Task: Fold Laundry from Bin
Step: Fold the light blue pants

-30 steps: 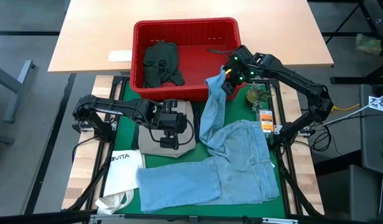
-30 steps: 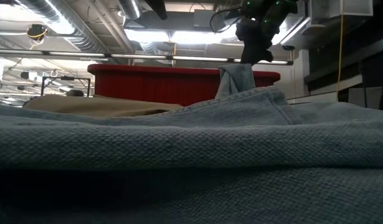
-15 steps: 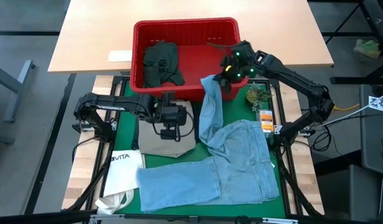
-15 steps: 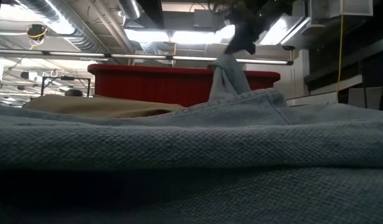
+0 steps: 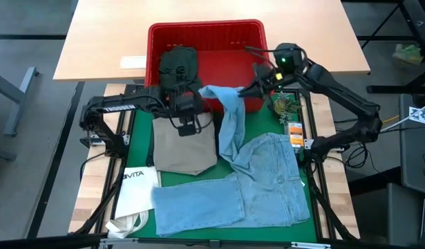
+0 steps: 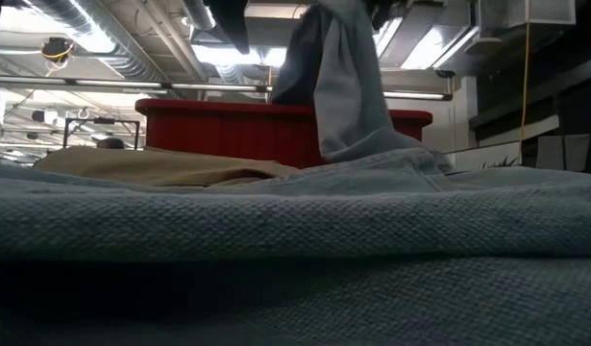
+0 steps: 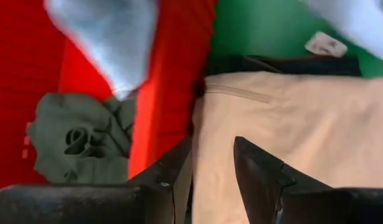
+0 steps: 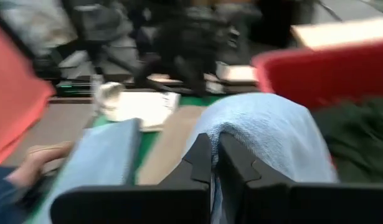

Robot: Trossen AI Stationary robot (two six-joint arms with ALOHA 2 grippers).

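Note:
The red bin (image 5: 205,31) stands at the table's far side with a dark green garment (image 5: 179,66) inside. Light blue jeans (image 5: 260,183) lie spread on the green mat. One leg (image 5: 229,117) rises to my right gripper (image 5: 253,84), which is shut on it above the bin's near rim. Folded khaki trousers (image 5: 184,149) lie left of the jeans. My left gripper (image 5: 189,126) hovers open over their far edge, next to the bin; it also shows in the left wrist view (image 7: 213,168). My right gripper pinches the jeans leg near its free end (image 8: 253,124) between its two fingers (image 8: 200,158), and the cloth bulges over the fingertips. The fingers come roughly level from the table's right. The leg hangs slack below them (image 6: 348,96); the rest of the jeans lies on the mat.
A white VITA tote bag (image 5: 133,187) lies at the near left. A small green object (image 5: 285,105) and an orange-tagged item (image 5: 295,135) sit at the mat's right edge. A white paper (image 5: 133,62) lies on the wooden table left of the bin.
My right gripper has risen and turned, carrying the jeans leg up and toward the table's left, over the bin's near rim; the rest of the jeans stays flat. My left gripper has moved toward the far edge, from the middle of the khaki trousers to their far edge.

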